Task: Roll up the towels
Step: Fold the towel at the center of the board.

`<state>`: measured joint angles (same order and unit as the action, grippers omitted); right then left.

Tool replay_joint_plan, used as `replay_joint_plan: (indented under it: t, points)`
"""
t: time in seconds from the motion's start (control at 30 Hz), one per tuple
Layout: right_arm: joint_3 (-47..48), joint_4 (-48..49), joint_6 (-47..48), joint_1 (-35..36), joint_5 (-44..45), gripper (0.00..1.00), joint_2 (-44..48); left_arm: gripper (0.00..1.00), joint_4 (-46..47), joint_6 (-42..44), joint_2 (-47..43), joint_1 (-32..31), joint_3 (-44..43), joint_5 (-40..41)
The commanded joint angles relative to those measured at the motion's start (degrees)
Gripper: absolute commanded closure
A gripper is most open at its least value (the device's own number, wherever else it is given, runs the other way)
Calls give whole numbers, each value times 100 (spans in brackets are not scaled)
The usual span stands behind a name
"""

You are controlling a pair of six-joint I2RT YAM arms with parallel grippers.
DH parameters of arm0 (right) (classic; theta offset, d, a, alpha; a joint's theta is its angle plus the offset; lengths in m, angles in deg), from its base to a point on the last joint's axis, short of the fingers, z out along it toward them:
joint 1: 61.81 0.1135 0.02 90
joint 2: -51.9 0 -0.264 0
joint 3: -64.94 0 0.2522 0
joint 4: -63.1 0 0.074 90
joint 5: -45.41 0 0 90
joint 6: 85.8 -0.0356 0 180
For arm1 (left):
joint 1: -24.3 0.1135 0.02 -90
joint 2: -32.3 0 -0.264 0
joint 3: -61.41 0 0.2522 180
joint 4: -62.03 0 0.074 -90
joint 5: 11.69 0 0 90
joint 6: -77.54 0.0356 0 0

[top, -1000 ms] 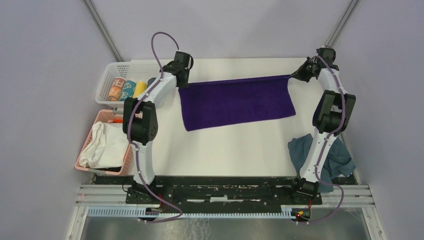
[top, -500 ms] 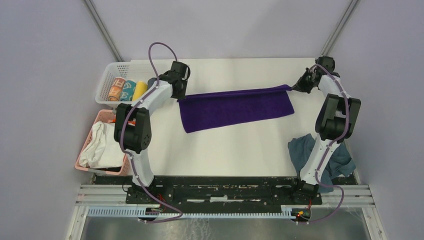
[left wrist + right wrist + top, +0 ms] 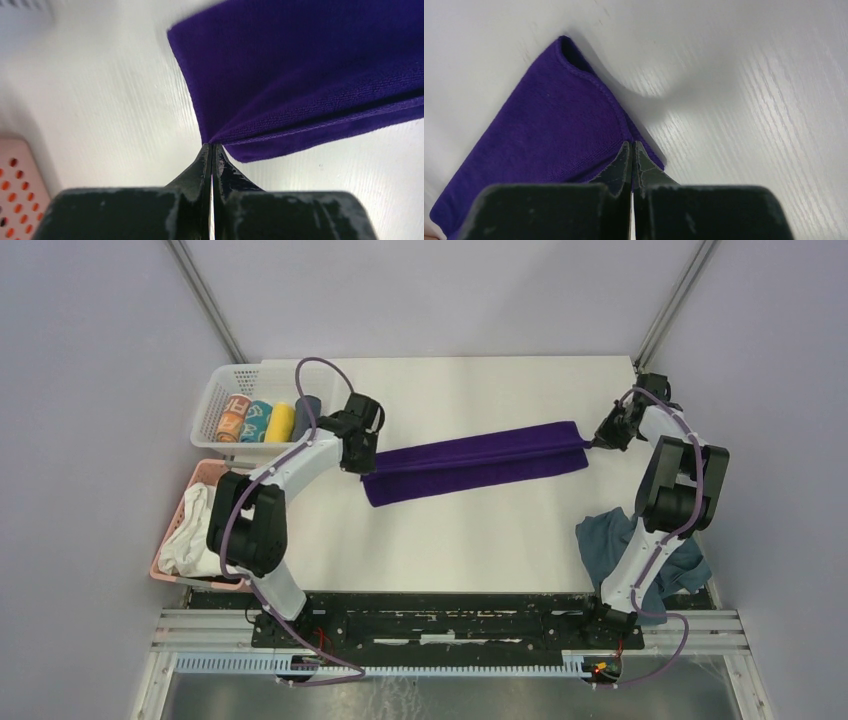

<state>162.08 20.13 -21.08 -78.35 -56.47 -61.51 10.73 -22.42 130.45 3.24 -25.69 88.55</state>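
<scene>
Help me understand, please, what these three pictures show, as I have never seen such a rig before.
These are two robot arms bolted to the near edge of a white table. The wide picture looks down from above; the two close-ups come from a camera on each wrist. The left claw and the right claw each pinch one end of a purple towel, doubled into a long strip between them. A grey towel lies crumpled near the base of the right arm. On the left, a white basket holds colourful rolls and a pink basket holds a white cloth.
</scene>
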Motion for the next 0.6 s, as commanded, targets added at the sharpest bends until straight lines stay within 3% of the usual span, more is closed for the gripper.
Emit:
replay_joint_plan:
  t: [0.0, 0.27, 0.57]
  points:
    - [-120, 271, 161, -105, 439, 100, 63, 97, -104, -583, -288, 1, 486, 62]
    - [-166, 226, 214, -112, 444, 99, -326, 97, -20, -737, -3, -169, 776, 1]
    - [26, -34, 250, -105, 441, 99, 78, 97, -268, -650, -155, -171, 465, 142]
